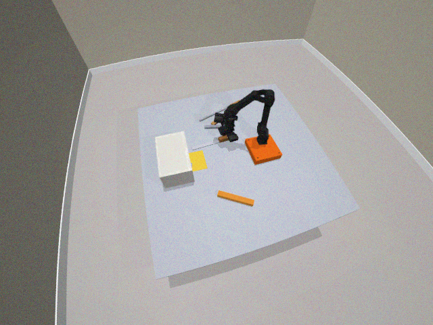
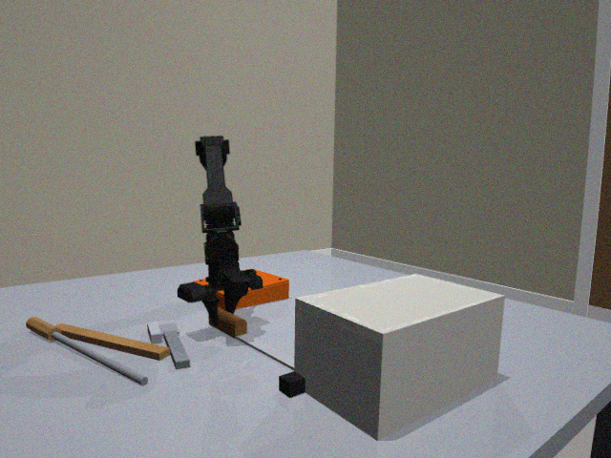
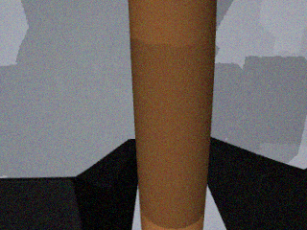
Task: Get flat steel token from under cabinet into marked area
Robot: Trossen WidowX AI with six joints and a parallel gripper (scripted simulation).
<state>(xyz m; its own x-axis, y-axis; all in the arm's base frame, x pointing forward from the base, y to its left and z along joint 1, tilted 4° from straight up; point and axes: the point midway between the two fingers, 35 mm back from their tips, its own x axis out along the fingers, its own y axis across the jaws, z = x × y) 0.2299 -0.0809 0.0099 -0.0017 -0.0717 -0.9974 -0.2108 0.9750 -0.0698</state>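
Note:
My gripper (image 1: 229, 137) (image 2: 221, 315) (image 3: 168, 146) is shut on the brown handle (image 1: 222, 139) (image 2: 234, 326) (image 3: 173, 105) of a tool with a thin grey rod (image 1: 206, 145) (image 2: 266, 353). The handle is low over the table; whether it touches is unclear. In the top view the rod points toward the cabinet (image 1: 172, 154) (image 2: 340, 364), its tip beside the far corner of the yellow marked area (image 1: 199, 160). In the exterior view the cabinet hides the rod's far end. The steel token cannot be made out in any view. The vent slots cannot be made out either.
A black cube (image 2: 292, 384) sits beside the cabinet. A grey rod with a tan handle (image 1: 211, 115) (image 2: 98, 357), a tan bar (image 2: 113, 341) and a grey angled piece (image 1: 210, 126) (image 2: 177, 347) lie to one side. An orange bar (image 1: 235, 198) lies on the other side.

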